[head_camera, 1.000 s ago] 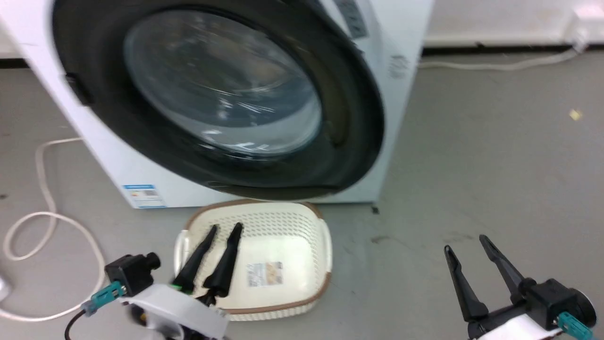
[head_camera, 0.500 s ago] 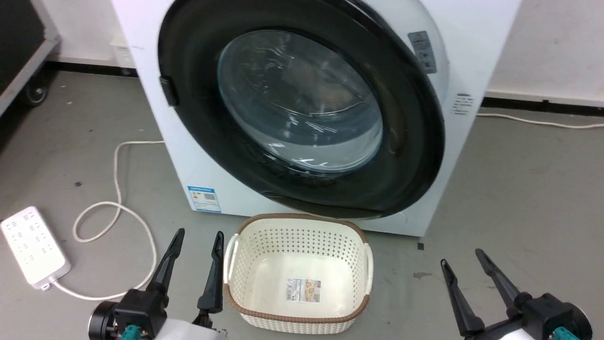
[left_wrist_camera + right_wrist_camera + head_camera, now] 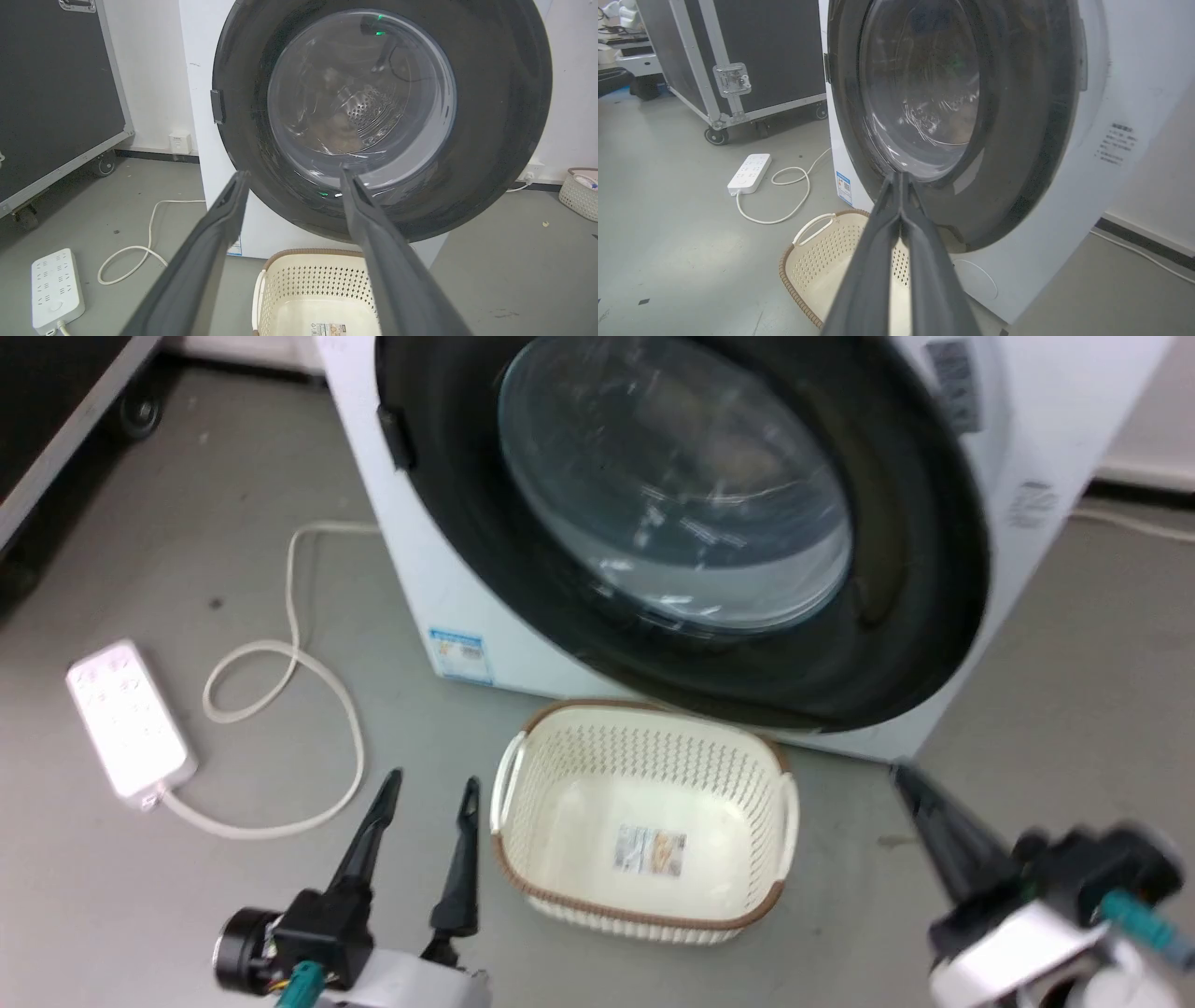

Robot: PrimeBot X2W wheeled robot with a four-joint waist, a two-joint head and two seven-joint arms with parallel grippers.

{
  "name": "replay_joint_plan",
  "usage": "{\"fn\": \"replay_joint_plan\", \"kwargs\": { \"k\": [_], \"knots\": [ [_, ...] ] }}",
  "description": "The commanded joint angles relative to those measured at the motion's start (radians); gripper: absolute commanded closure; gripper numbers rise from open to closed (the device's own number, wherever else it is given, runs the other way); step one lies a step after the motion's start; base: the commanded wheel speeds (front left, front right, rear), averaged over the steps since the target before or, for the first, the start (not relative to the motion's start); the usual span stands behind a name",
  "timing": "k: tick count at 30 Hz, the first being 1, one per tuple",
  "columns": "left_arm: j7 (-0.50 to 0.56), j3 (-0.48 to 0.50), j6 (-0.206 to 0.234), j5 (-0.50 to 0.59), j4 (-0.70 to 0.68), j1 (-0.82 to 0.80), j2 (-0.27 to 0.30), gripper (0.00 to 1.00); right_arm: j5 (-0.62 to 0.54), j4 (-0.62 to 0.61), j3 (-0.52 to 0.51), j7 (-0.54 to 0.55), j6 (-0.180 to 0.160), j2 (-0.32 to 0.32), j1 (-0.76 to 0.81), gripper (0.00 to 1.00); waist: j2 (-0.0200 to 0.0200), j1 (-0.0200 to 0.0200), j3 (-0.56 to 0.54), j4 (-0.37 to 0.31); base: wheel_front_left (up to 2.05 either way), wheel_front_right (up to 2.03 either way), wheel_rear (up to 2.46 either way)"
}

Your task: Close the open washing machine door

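Observation:
The washing machine door [image 3: 681,513] is a big round black frame with a bulging glass window, and it stands ajar, swung out from the front of the white machine [image 3: 420,569]. It also appears in the left wrist view as the door [image 3: 380,112] and in the right wrist view as the door [image 3: 952,107]. My left gripper [image 3: 431,781] is open and empty, low on the left, short of the door [image 3: 293,173]. My right gripper [image 3: 906,777] is blurred at the lower right. Its fingers are pressed together on nothing, pointing at the door's lower rim [image 3: 900,175].
A cream perforated basket [image 3: 523,775] stands on the floor right under the door, between my grippers. A white power strip [image 3: 126,719] and its looped cable [image 3: 280,663] lie to the left. A black wheeled case [image 3: 738,51] stands further left.
The head camera has shifted, so the whole scene has slid. My right gripper, open before, has shut and is blurred by motion. The left gripper stays open.

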Motion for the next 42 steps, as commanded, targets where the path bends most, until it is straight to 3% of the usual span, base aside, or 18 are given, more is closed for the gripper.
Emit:
{"fn": "replay_joint_plan", "kwargs": {
  "k": [1,3,4,5,6,10,18,25,32,38,39,40,42],
  "knots": [
    [-0.005,-0.010,-0.005,0.012,0.003,-0.030,-0.013,0.00,0.034,-0.008,0.029,0.022,0.001,-0.067,-0.076,1.00,-0.0001,-0.0001,0.074,0.057,0.00,0.00,0.00],
    [-0.005,-0.017,-0.005,0.014,0.004,-0.043,-0.022,0.00,0.074,-0.004,0.053,0.044,0.001,-0.127,-0.139,1.00,-0.0001,-0.0001,0.106,0.078,0.00,0.00,0.00],
    [-0.005,-0.017,-0.005,0.014,0.004,-0.043,-0.022,0.00,0.074,-0.004,0.053,0.044,0.001,-0.127,-0.139,1.00,-0.0001,-0.0001,0.106,0.078,0.00,0.00,0.00],
    [-0.005,-0.024,-0.003,0.013,0.004,-0.053,-0.028,0.00,0.118,0.005,0.079,0.069,0.001,-0.188,-0.204,1.00,-0.0001,-0.0001,0.135,0.098,0.00,0.00,0.00],
    [-0.005,-0.024,-0.003,0.013,0.004,-0.053,-0.028,0.00,0.118,0.005,0.079,0.069,0.001,-0.188,-0.204,1.00,-0.0001,-0.0001,0.135,0.098,0.00,0.00,0.00],
    [-0.005,-0.048,-0.011,0.012,0.010,-0.089,-0.036,0.00,0.233,0.063,0.112,0.122,0.001,-0.326,-0.361,1.00,-0.0001,-0.0001,0.191,0.145,0.00,0.00,0.00],
    [-0.005,-0.081,0.008,-0.024,0.009,-0.127,-0.038,0.00,0.329,0.198,0.123,0.154,0.001,-0.429,-0.520,1.00,-0.0001,-0.0001,0.236,0.191,0.00,0.00,0.00],
    [-0.005,-0.095,0.030,-0.045,-0.003,-0.151,-0.038,0.00,0.354,0.351,0.099,0.179,0.001,-0.448,-0.675,1.00,-0.0001,-0.0001,0.273,0.210,0.00,0.00,0.00],
    [-0.005,-0.108,0.047,-0.061,-0.008,-0.169,-0.039,0.00,0.352,0.504,0.051,0.202,0.001,-0.416,-0.817,1.00,-0.0001,-0.0001,0.287,0.219,0.00,0.00,0.00],
    [-0.005,-0.102,0.057,-0.067,-0.004,-0.168,-0.039,0.00,0.346,0.555,0.076,0.168,0.001,-0.380,-0.832,1.00,-0.0001,-0.0001,0.261,0.203,0.00,0.00,0.00],
    [-0.005,-0.099,0.056,-0.068,0.001,-0.166,-0.039,0.00,0.348,0.556,0.085,0.155,0.001,-0.372,-0.825,0.66,-0.0001,-0.0001,0.251,0.196,0.00,0.00,0.00],
    [-0.005,-0.095,0.055,-0.072,0.005,-0.164,-0.039,0.00,0.349,0.557,0.091,0.139,0.001,-0.365,-0.815,0.00,-0.0001,-0.0001,0.239,0.189,0.00,0.00,0.00],
    [-0.005,-0.082,0.052,-0.083,0.014,-0.157,-0.039,0.00,0.350,0.557,0.108,0.109,0.001,-0.348,-0.786,0.00,-0.0001,-0.0001,0.209,0.170,0.00,0.00,0.00]
  ]
}}
